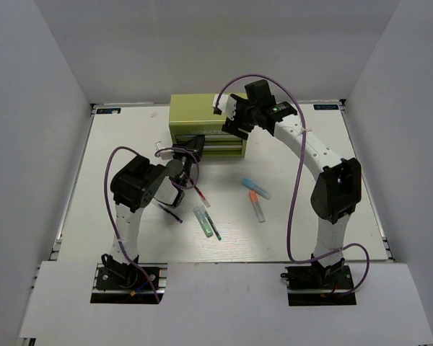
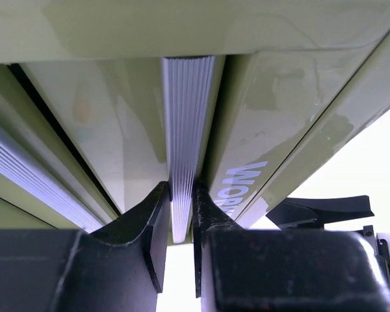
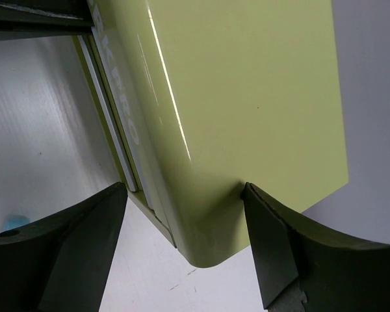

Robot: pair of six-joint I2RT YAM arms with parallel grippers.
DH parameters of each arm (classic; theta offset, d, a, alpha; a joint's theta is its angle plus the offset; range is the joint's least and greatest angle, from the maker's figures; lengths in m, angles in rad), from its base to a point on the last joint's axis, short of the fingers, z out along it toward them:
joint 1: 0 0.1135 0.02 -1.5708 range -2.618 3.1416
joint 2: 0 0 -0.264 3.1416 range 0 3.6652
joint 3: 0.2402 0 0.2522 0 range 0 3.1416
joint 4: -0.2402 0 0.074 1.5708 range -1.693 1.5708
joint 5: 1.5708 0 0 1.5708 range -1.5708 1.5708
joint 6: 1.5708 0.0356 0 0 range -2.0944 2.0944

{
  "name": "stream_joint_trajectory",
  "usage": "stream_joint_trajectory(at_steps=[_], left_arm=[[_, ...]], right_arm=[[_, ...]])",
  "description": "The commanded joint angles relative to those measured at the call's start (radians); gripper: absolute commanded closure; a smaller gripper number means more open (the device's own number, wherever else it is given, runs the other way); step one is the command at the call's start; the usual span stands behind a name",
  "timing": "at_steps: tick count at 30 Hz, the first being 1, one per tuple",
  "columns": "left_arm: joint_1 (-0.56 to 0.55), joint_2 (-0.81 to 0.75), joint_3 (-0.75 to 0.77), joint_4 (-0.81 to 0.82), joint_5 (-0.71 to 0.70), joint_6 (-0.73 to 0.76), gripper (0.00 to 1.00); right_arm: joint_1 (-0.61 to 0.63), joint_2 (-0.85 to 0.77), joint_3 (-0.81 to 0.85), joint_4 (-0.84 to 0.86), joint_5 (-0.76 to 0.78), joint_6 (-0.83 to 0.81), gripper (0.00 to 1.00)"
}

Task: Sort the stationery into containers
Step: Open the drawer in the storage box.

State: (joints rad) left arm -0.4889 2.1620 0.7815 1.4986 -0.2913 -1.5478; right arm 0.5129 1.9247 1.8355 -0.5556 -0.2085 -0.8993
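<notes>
The olive tool chest (image 1: 195, 115) stands at the back middle of the table. My left gripper (image 1: 193, 149) is at its drawer fronts; in the left wrist view it (image 2: 182, 209) is shut on a ribbed silver drawer handle (image 2: 186, 130). My right gripper (image 1: 238, 121) is open over the chest's right front corner (image 3: 208, 227), with one finger (image 3: 266, 240) touching the top. On the table lie a light blue pen (image 1: 256, 188), a white pen with an orange cap (image 1: 256, 206), a pale green pen (image 1: 200, 220), a teal-green pen (image 1: 214, 230), a red pen (image 1: 201, 196) and a dark blue pen (image 1: 170, 211).
White walls close in the table (image 1: 310, 231) at the back and both sides. A small white object (image 1: 161, 150) lies left of the chest. Purple cables loop from both arms above the table.
</notes>
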Motion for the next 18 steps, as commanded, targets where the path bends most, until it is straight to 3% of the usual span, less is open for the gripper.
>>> stream_joint_trajectory(at_steps=[1, 5, 18], left_arm=[[0.010, -0.008, -0.019, 0.062, -0.114, 0.043, 1.00], [0.001, -0.068, -0.056, -0.035, -0.124, 0.080, 1.00], [-0.051, -0.110, -0.126, -0.006, -0.186, 0.100, 1.00]], right_arm=[[0.006, 0.030, 0.034, -0.061, 0.001, 0.003, 0.23], [0.006, 0.033, 0.036, -0.066, 0.003, 0.007, 0.23], [0.007, 0.083, 0.093, -0.083, 0.047, 0.042, 0.24]])
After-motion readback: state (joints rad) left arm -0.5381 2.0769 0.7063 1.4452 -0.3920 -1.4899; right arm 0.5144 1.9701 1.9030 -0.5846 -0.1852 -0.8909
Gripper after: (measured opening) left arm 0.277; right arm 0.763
